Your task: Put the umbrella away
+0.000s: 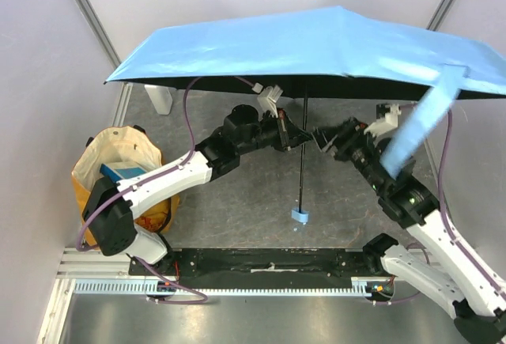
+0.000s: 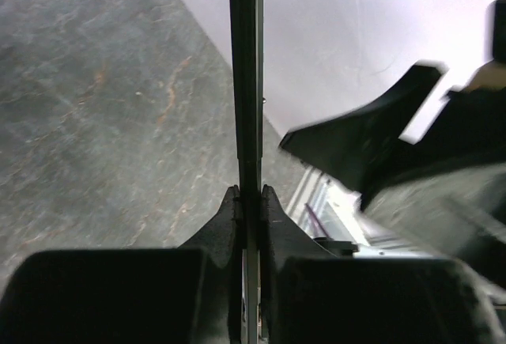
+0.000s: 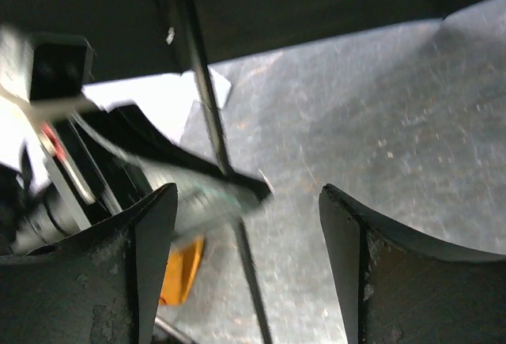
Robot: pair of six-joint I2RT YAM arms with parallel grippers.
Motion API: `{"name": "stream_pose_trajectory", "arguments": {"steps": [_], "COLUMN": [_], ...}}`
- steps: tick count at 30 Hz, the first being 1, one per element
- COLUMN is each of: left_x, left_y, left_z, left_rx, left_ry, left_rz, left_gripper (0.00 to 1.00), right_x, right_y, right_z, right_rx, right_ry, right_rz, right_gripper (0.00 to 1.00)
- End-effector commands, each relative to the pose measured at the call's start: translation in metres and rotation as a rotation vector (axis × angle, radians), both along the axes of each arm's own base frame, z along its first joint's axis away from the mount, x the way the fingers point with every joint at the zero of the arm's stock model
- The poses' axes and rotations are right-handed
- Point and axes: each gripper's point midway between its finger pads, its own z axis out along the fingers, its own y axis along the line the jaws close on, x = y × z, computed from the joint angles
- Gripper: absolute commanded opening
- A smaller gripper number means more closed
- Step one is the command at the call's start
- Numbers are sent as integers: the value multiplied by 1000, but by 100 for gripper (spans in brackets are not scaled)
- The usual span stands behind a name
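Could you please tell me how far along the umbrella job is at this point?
Done: nothing visible; the light sky-blue fabric folding umbrella stands fully open. In hand: the left gripper is shut on its black metal shaft; the right gripper is open beside it. Left: collapsing and stowing it.

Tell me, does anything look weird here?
Yes. The umbrella is wide open and tilted, though it is meant to be put away. Its strap dangles loose by the right arm. The left claw pinches the thin black shaft.
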Motion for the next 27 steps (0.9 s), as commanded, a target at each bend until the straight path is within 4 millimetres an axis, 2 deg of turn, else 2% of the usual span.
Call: {"name": "stream_pose_trajectory", "arguments": {"steps": [1, 4, 8, 10, 14, 17, 18, 20, 22, 23, 24, 26, 27], "left_x": [-3, -9, -15, -17, -15, -14, -15, -21, -27, -34, -38, -50, -54], "left_y": [5, 2, 4, 5, 9, 12, 12, 11, 12, 12, 14, 19, 24], "left_z": [31, 30, 27, 24, 20, 21, 22, 26, 30, 32, 33, 32, 31], "left_rx": [41, 84, 111, 128, 169, 174, 172, 155, 142, 131, 121, 81, 59], "left_ry": [-176, -198, -196, -202, -206, -208, -208, -207, -206, -206, -197, -171, -159], "left_rz": [62, 73, 85, 93, 136, 152, 148, 124, 100, 61, 46, -7, -29], "left_gripper": [2, 2, 2, 2, 2, 2, 2, 2, 4, 13, 32, 61, 68], "right_x": [35, 52, 72, 77, 78, 77, 77, 77, 74, 71, 67, 60, 54], "right_y": [6, 28, 39, 37, 31, 24, 24, 27, 33, 35, 37, 39, 43], "right_z": [55, 76, 73, 70, 64, 60, 57, 55, 59, 61, 66, 75, 81], "right_rx": [73, 157, 159, 134, 107, 102, 102, 125, 164, 192, 222, 267, 293], "right_ry": [-79, -128, -131, -138, -138, -141, -142, -149, -172, -190, -213, -261, -294], "right_rz": [-87, -38, -48, -67, -98, -128, -128, -113, -79, -62, -42, -2, 31], "right_gripper": [79, 76, 68, 64, 41, 29, 22, 0, 0, 0, 0, 0, 0]}}
